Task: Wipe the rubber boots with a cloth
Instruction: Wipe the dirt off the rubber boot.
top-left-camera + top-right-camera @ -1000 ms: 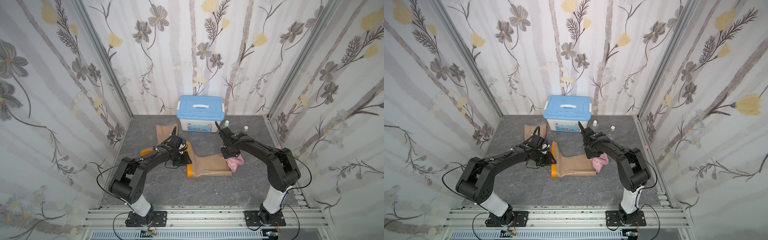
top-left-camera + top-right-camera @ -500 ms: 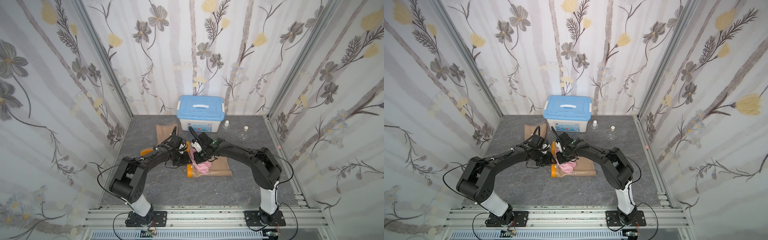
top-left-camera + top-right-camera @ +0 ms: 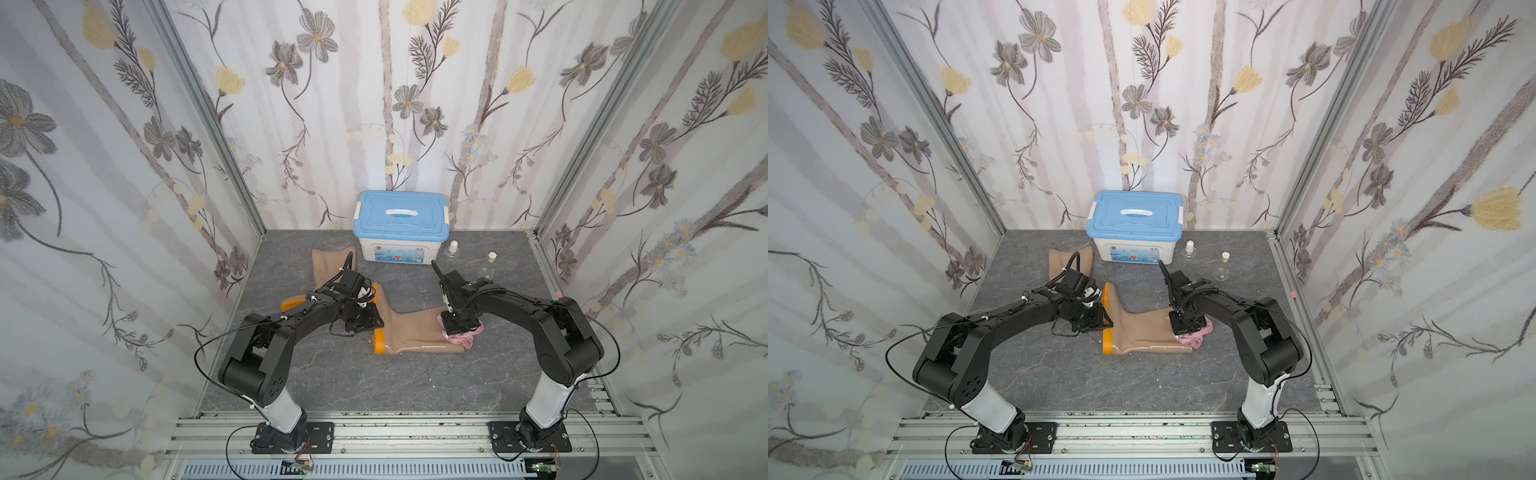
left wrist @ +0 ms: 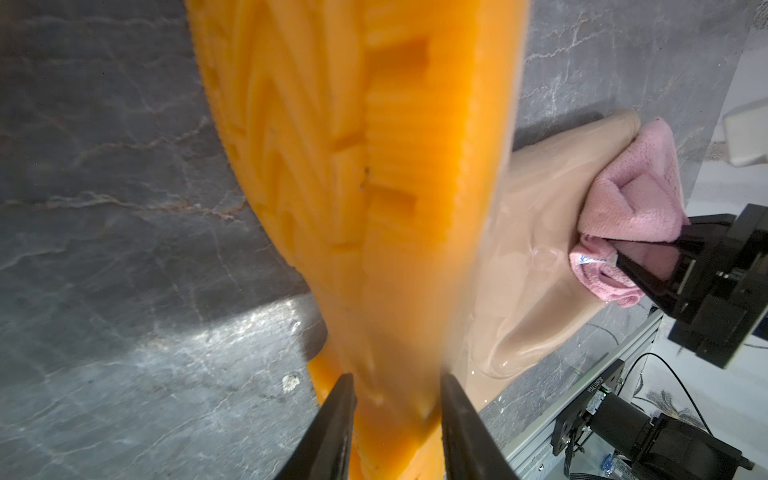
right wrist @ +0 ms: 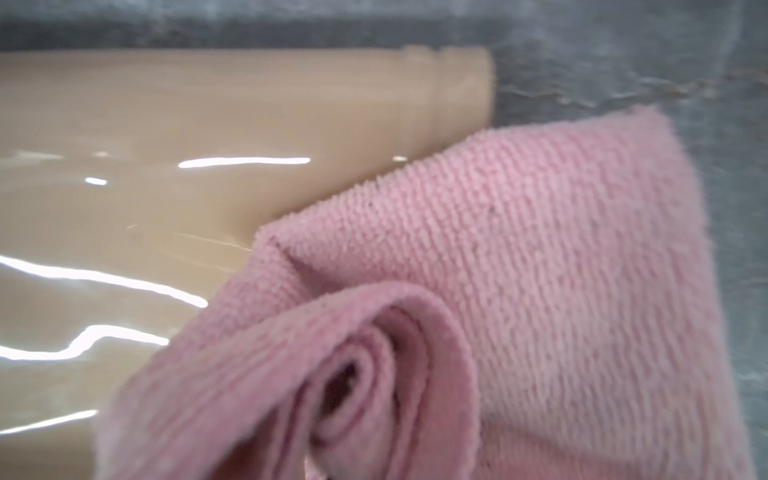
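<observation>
Black arms [image 3: 299, 324], white base links [image 3: 284, 411], looping black cables [image 3: 195, 360], seemingly bolted baseplates [image 3: 322, 432].

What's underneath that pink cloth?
The pink cloth lies over the open end of the sideways tan boot, overhanging the grey floor. What's directly beneath is hidden.

Top views, pair: high behind the left tool [image 3: 375, 321] and right tool [image 3: 456, 331], facing down and forward, far off; both cover the whole surface [image 3: 374, 386].
Left wrist view: tight behind left tool, on the boot [image 4: 353, 166] sole; cloth [image 4: 631, 195] beyond.
Right wrist view: nearest, cloth against boot shaft only.
</observation>
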`<action>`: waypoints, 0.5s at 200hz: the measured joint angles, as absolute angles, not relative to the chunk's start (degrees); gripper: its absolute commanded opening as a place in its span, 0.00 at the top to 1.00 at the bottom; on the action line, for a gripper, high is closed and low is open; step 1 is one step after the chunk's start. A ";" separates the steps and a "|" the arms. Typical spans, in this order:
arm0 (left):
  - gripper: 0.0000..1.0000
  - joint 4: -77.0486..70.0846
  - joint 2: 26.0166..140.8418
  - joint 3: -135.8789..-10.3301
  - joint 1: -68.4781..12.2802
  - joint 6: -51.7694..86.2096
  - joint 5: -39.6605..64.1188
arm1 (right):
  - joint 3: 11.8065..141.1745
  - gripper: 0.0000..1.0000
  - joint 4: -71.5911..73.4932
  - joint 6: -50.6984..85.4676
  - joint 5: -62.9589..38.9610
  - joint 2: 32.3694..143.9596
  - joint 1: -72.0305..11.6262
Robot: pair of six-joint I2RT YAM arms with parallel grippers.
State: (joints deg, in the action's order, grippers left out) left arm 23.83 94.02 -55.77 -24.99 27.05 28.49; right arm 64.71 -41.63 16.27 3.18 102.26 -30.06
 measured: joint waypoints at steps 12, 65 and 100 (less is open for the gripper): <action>0.63 23.92 94.04 -55.83 -24.97 26.98 28.47 | 64.49 1.00 -42.98 16.27 4.14 101.25 -30.55; 0.63 24.01 94.13 -55.90 -24.82 26.96 28.58 | 76.03 1.00 -34.13 17.34 -8.82 103.37 -44.73; 0.63 24.12 94.13 -55.90 -24.80 26.94 28.58 | 78.85 1.00 -30.52 18.41 -15.27 109.12 -49.50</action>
